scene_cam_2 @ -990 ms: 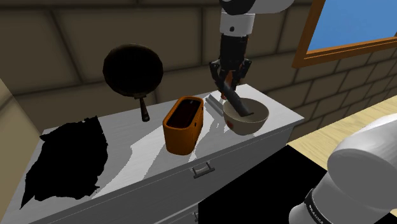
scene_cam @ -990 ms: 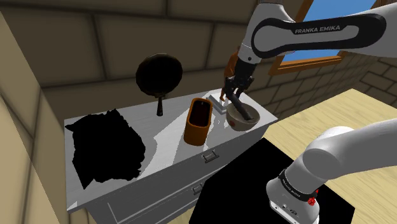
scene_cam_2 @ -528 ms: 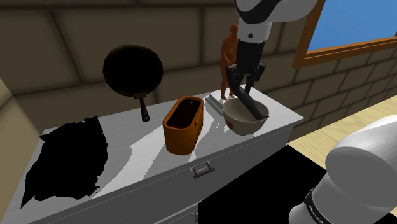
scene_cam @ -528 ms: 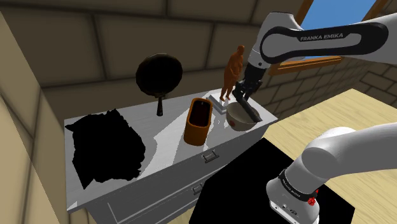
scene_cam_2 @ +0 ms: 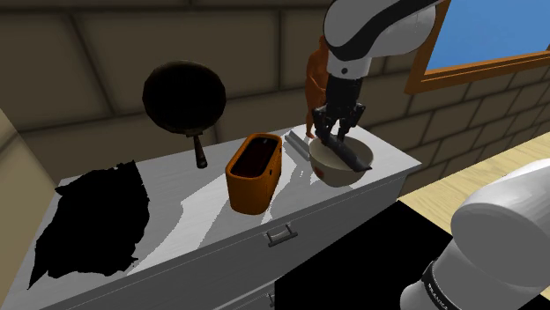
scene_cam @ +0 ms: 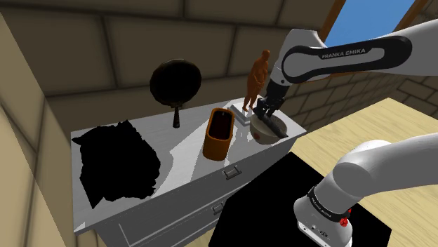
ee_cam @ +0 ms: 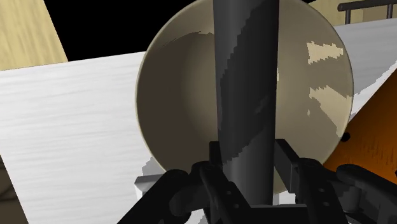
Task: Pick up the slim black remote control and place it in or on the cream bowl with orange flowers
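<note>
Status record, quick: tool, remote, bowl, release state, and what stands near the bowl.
tool: shut on the remote
remote: slim, black, gripped at one end, stretching across the bowl's opening
bowl: cream, upright on the counter, under the tool
release: not yet done
neighbours: orange container beside the bowl; brown figurine behind it; black frying pan against the wall

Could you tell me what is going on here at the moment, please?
The arm's black gripper is shut on the slim black remote and holds it low over the cream bowl on the grey cabinet top. The remote stretches across the bowl's opening; it has not been let go yet. An orange container stands beside the bowl.
</note>
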`<state>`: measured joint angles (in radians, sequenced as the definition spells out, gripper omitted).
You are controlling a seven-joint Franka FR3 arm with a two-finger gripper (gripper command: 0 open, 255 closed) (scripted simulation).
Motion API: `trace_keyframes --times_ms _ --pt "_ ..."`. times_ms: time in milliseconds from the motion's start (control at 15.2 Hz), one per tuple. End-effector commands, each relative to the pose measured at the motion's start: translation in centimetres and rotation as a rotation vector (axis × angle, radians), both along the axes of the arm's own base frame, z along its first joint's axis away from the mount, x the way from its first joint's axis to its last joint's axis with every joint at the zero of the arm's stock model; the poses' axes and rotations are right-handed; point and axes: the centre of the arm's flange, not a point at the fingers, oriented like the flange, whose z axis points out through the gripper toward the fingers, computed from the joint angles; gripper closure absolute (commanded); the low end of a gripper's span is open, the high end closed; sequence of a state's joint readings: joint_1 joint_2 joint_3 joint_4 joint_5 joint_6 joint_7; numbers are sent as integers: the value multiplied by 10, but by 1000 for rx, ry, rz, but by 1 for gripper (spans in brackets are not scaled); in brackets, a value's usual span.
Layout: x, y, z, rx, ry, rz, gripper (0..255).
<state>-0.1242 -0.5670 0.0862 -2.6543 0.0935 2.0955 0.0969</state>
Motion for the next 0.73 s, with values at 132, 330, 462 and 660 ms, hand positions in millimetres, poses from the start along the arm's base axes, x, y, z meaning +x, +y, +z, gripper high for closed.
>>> trace_keyframes --times_ms 132,330,462,660 --pt "0 0 -3 0 1 0 255" --pt "0 0 -3 0 1 0 255" --pt "0 0 -3 0 1 0 0" --pt "1 0 -3 0 1 0 0"
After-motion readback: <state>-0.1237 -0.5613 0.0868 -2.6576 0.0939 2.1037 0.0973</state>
